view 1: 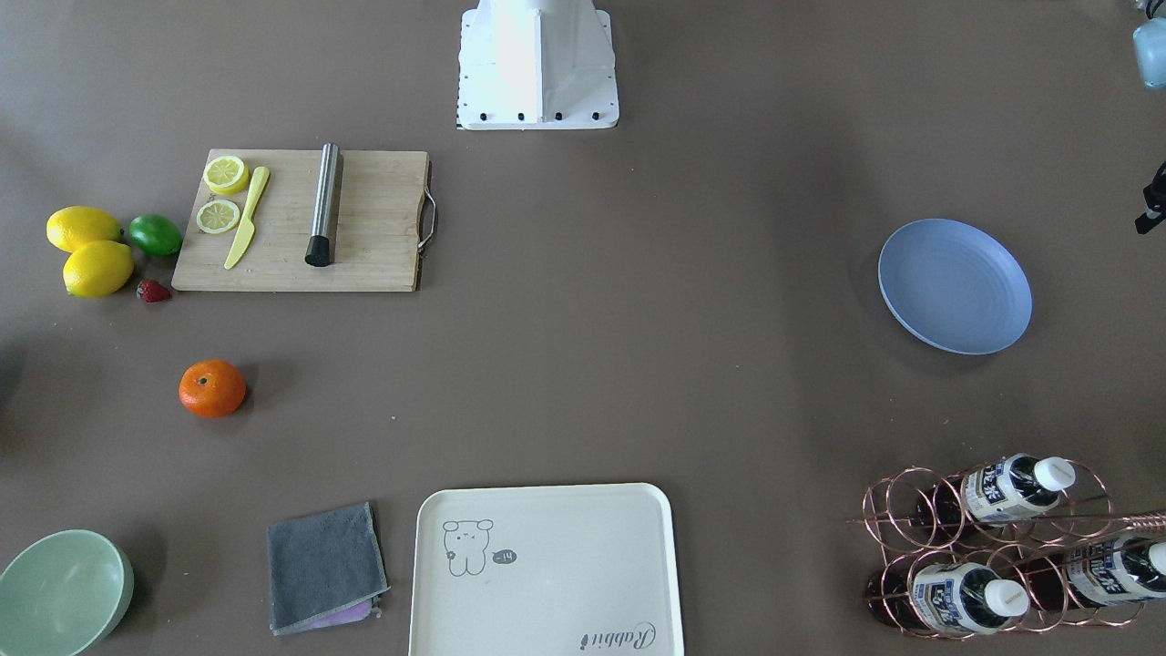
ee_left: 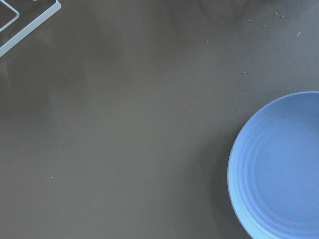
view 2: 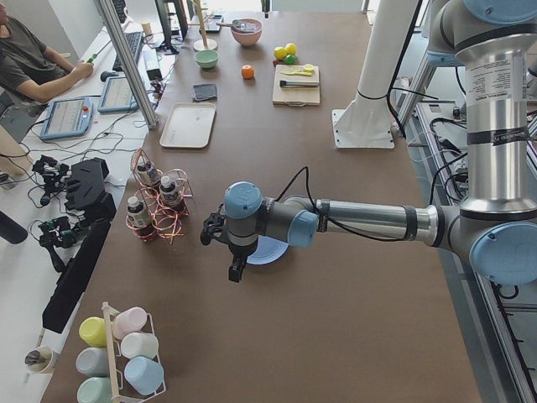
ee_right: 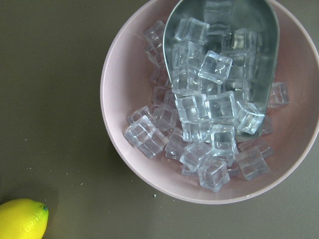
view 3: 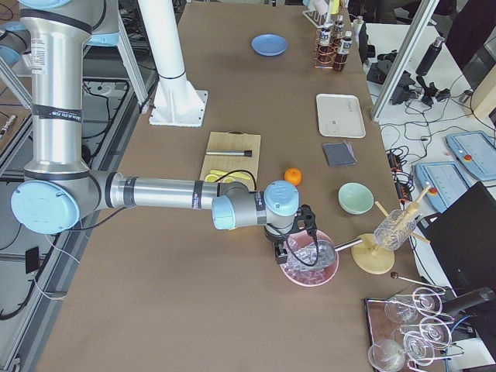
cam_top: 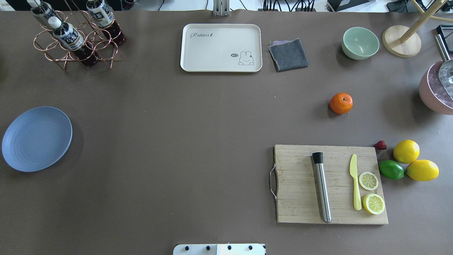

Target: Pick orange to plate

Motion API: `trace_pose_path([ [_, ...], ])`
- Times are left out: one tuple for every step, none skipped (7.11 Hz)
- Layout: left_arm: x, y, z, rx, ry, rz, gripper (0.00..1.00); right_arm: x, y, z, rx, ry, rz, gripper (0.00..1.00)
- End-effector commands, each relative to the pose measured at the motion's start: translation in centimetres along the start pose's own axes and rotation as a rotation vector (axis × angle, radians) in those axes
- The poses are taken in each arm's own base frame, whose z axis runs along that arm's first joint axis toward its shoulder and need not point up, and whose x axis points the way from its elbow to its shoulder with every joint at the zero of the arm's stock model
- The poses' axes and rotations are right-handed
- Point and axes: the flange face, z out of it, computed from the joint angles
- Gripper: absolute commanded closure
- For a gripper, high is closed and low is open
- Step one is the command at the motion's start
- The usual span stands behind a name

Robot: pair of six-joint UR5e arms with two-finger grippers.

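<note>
Right gripper hangs over the pink ice bowl; its jaws are apart. Left gripper is near the plate; same, jaws apart. Orange sits on the table, well apart from the right gripper, untouched. Risk: an off-centre pinch could roll the round fruit toward the cutting board.

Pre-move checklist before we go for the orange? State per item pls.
1. Orange sits alone on the table, nothing touching it: ok.
2. Plate holds nothing: ok.
3. Right gripper above the orange: not ok, it hangs over the pink ice bowl.
4. Right gripper's fingers open: ok.
5. Left gripper fingers open: ok; it hangs by the plate.
</note>
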Motion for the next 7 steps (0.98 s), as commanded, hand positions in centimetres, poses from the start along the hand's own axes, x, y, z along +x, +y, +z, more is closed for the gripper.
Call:
trace_pose_path([
  [-0.1, 0.2, 0.1, -0.002, 0.002, -0.002, 0.02, -0.3, -0.1, 0.1, -0.003, -0.003, -0.006, 0.0],
  [-0.1, 0.2, 0.2, -0.004, 0.002, -0.001, 0.02, -0.4, -0.1, 0.3, -0.006, -0.004, -0.009, 0.0],
  [0.1, 0.1, 0.3, -0.007, 0.004, 0.002, 0.02, -0.5, -0.2, 0.3, -0.006, -0.006, -0.01, 0.0],
  [0.1, 0.1, 0.3, -0.007, 0.005, 0.002, 0.02, -0.6, -0.2, 0.4, -0.007, -0.006, -0.011, 0.0],
  [0.3, 0.1, 0.1, -0.002, 0.006, 0.004, 0.02, -0.5, 0.0, 0.5, -0.01, -0.006, -0.006, 0.0],
  [0.6, 0.0, 0.5, -0.011, 0.008, -0.014, 0.02, -0.4, 0.0, 0.5, -0.011, -0.008, -0.003, 0.0],
  [1.8, -0.5, 1.5, -0.013, 0.014, -0.016, 0.02, -0.6, -0.1, 0.8, -0.016, -0.008, -0.011, 0.0],
])
